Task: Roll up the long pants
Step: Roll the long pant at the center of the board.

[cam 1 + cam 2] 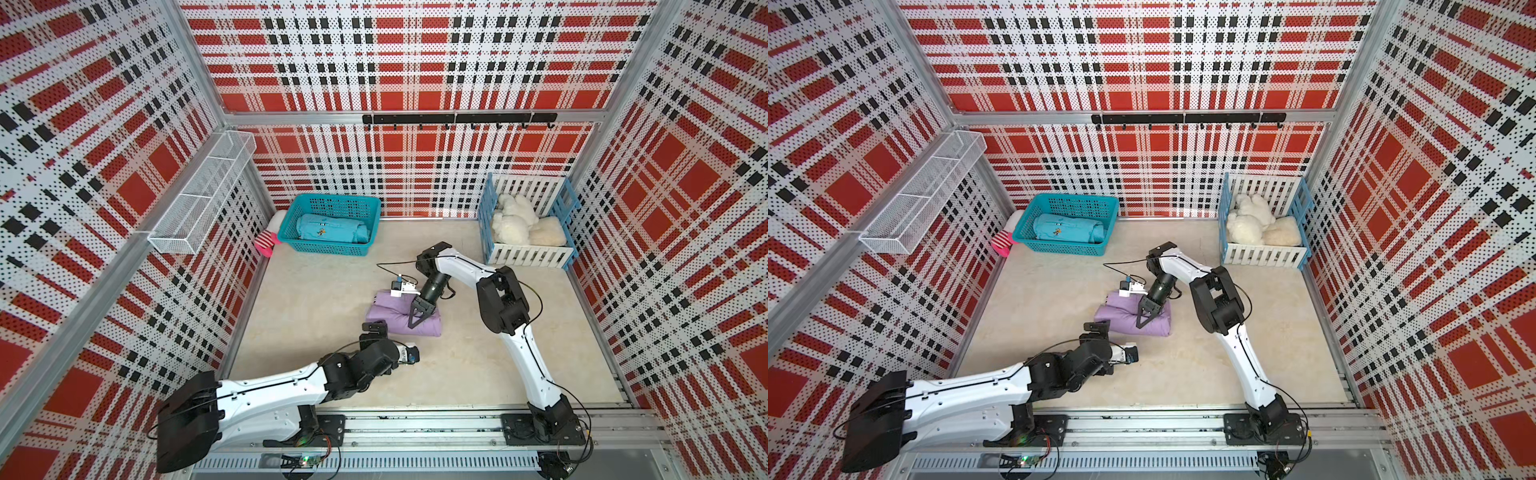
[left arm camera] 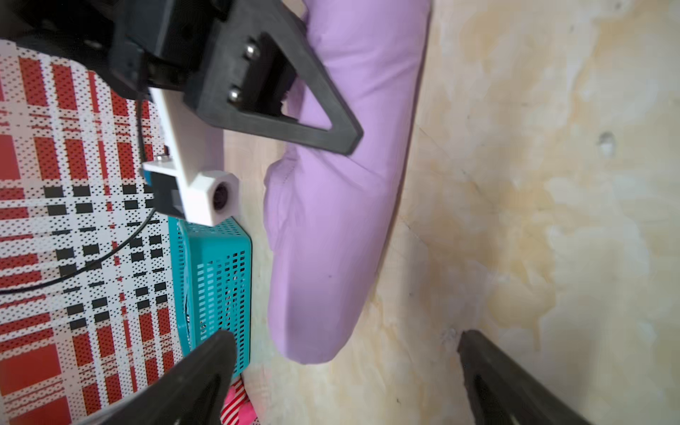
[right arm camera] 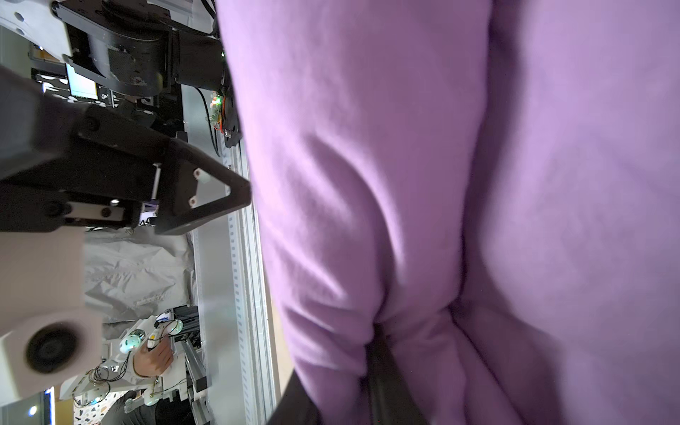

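Jaws on the right arm (image 1: 457,266) were almost together, pinching a gathered fold of the pants (image 1: 388,318). The right wrist view showed lilac cloth bunched into them. Jaws on the left arm (image 1: 270,390) stood wide apart and empty, hovering just beside one end of the bundle.

In both top views the pants lay as a short, thick lilac roll near the middle of the pale surface (image 1: 478,365). They were well apart from the teal basket (image 1: 328,248) at the back wall. No waistband or loose leg showed.

The rolling looked close to done, with the right jaws pinning the outer layer. The next move probably called for the left jaws to steady the free end before the right jaws let go, since such thick cloth could spring open.
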{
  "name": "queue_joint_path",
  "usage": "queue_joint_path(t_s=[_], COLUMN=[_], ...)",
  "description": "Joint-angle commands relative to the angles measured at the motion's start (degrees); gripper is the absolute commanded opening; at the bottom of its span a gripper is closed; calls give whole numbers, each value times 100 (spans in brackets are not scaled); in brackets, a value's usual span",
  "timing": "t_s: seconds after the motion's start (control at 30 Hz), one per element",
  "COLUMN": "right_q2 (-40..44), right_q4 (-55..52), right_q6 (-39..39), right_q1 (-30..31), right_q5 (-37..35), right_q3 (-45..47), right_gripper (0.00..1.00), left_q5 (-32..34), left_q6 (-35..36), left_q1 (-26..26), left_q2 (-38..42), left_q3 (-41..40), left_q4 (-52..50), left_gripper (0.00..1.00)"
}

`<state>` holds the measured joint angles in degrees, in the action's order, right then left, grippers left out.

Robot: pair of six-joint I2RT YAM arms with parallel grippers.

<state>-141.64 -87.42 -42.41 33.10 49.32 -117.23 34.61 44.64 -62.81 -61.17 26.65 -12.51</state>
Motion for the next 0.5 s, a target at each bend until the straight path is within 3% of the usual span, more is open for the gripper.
queue_joint_path(t_s=[0.0, 0.3, 0.47], right_q2=[-315, -437, -414], right_q4=[4, -113, -111], right_q6=[53, -20, -26], right_q1=[38, 30, 30], right_q5=[-229, -240, -224], right_q3=[51, -28, -11], right_gripper=[0, 0, 0], left_q5=[-270, -535, -530], left_q6=[420, 877, 964], left_q1=[99, 319, 702], left_q2=[-106, -1371, -1819], left_q3=[-79, -216, -159], left_q4=[972, 2482, 2976], left_gripper=[99, 99, 98])
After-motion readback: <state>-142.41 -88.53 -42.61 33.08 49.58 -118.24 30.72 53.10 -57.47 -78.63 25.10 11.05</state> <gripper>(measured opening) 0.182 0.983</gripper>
